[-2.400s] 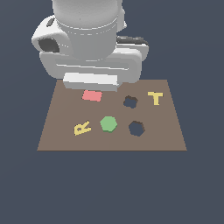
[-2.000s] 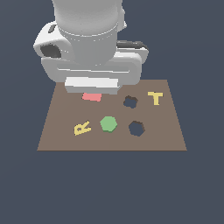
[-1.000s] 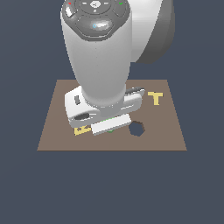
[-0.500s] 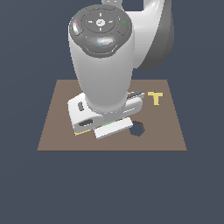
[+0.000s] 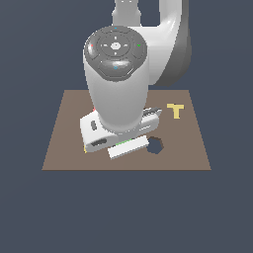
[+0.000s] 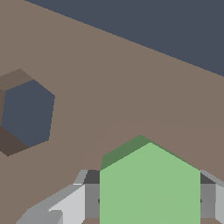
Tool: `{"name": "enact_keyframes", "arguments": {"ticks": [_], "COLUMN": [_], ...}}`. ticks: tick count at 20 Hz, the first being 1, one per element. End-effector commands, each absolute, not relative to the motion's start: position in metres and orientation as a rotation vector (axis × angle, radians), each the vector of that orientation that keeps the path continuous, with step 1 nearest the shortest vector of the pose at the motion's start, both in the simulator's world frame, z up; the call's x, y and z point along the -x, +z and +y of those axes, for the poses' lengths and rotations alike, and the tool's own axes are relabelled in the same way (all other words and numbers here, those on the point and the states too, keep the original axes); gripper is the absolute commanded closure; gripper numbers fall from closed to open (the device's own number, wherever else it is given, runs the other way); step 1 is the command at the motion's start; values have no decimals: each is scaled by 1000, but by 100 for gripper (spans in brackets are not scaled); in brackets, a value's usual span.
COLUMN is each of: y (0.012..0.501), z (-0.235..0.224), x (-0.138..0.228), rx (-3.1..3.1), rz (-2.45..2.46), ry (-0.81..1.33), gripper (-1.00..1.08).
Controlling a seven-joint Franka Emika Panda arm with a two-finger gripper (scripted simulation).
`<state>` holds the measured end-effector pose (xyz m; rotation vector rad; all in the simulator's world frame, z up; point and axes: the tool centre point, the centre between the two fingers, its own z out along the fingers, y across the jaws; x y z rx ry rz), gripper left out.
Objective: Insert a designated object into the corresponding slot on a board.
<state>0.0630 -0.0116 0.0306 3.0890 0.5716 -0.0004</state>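
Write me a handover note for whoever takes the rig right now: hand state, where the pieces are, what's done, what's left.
Hand: down low over the board, fingers flanking the green hexagonal block. Whether they are clamped on it cannot be told.
Block: between the fingers in the wrist view; hidden behind the arm in the exterior view.
Hexagon slot: empty, a little way off from the block.
Yellow T: lying on the board toward the exterior view's right.
Done: hand placed around the block.
Left: confirm the grip, lift, carry to the slot, align the hexagon, insert.
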Motion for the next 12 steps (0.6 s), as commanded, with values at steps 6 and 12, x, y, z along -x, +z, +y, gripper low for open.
{"name": "enact_keyframes", "arguments": {"ticks": [6,12], "y": [30,35], "z": [-11,-11], "x": [-63,-63], "rx": [-3089,-3089], "rz": [572,572], "ry": [0,0], "gripper": [108,108]}}
